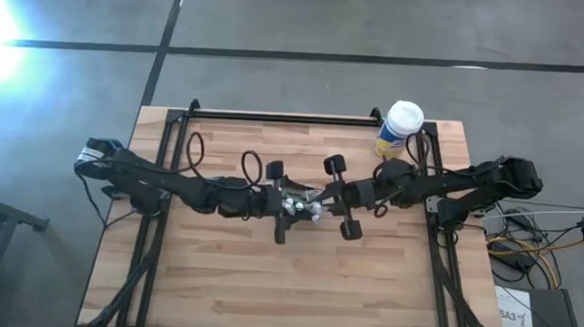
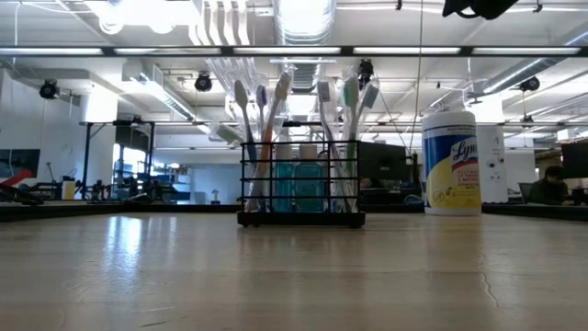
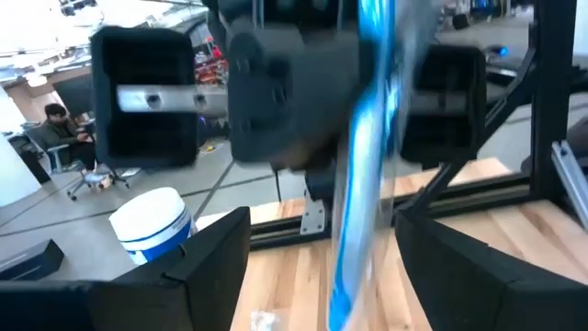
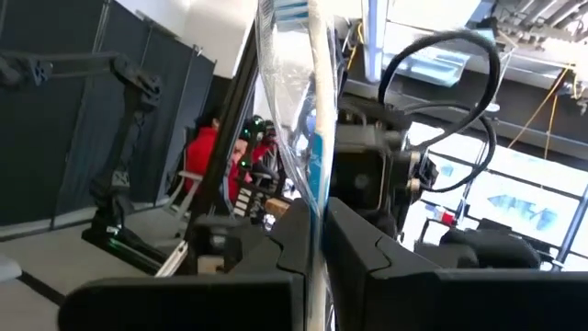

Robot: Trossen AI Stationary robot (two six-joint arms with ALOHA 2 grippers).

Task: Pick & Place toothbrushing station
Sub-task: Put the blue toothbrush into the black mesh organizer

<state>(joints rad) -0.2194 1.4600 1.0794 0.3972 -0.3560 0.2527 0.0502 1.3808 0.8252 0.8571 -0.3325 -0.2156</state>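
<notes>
Toothbrushing station (image 2: 300, 188): black mesh holder, stood upright on the table (image 1: 216, 280) with brushes in it, seen in the low view beside a white-lidded canister (image 1: 400, 128); its place under the arms cannot be told from above. Right gripper (image 1: 322, 198) is clamped on a packaged toothbrush (image 4: 308, 138) at mid-table, long axis across the fingers; left gripper (image 1: 288, 201), spread wide and holding nothing, faces it closely

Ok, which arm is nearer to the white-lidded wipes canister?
Right. The right arm, right end effector shut on a toothbrush, passes just beside the canister; the left arm enters from the opposite side, left end effector open mid-table.
</notes>
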